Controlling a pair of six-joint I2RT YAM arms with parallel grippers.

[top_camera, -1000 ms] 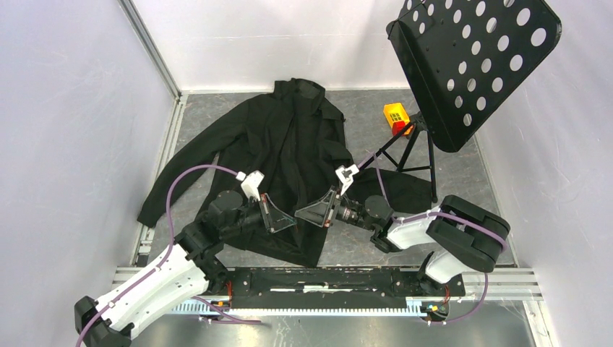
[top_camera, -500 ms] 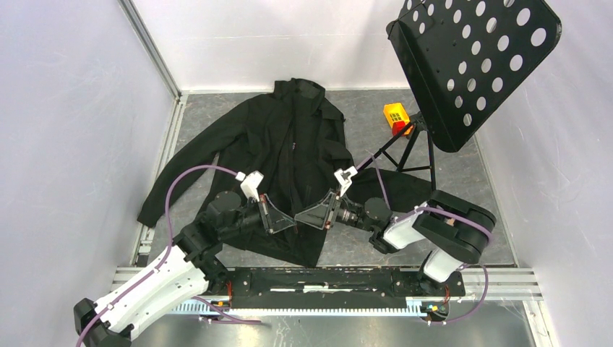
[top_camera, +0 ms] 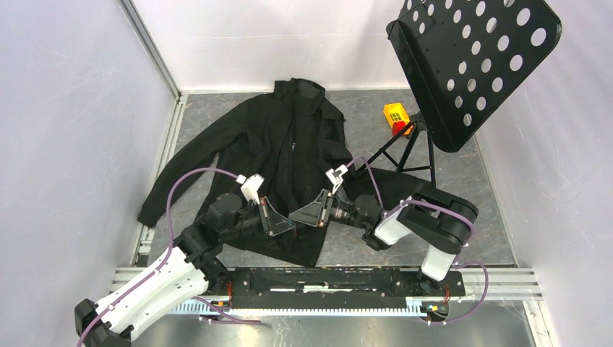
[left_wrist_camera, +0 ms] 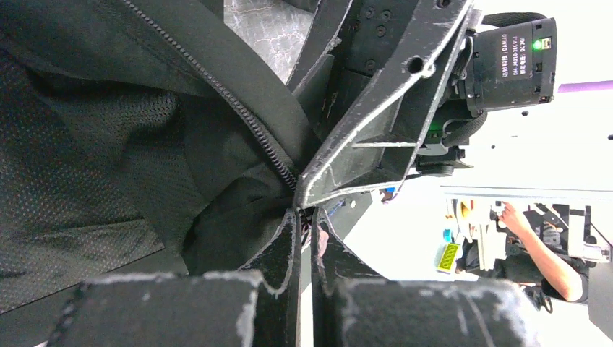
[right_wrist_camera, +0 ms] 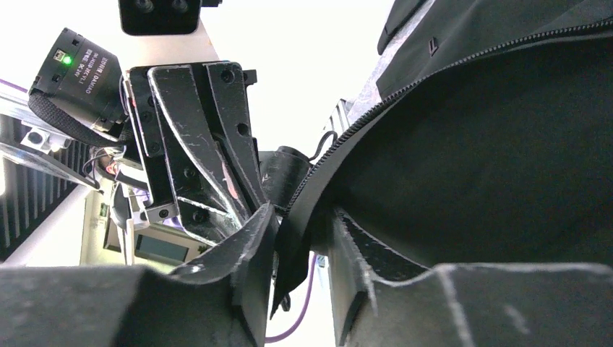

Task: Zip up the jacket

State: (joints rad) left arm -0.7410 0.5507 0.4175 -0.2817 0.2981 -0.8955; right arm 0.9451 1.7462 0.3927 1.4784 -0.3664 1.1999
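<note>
Near the tabletop [top_camera: 361, 108] front edge, left gripper [left_wrist_camera: 305, 217] jaws pinch the jacket hem and right gripper [right_wrist_camera: 300, 220] jaws are part open around it

Top view: fixed high behind the arm bases [top_camera: 434, 269], looking down on the whole worktop [top_camera: 361, 108]. Left wrist view: very close, along the left hand [left_wrist_camera: 305, 217] toward the right hand [left_wrist_camera: 311, 177]. Right wrist view: the reverse. Both share the jacket [right_wrist_camera: 491, 144] hem.

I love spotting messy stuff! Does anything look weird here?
Yes. The jacket lies crooked and open at the bottom. One sleeve seems to run under the legs of the music stand, which is an odd thing to see on this table.
</note>
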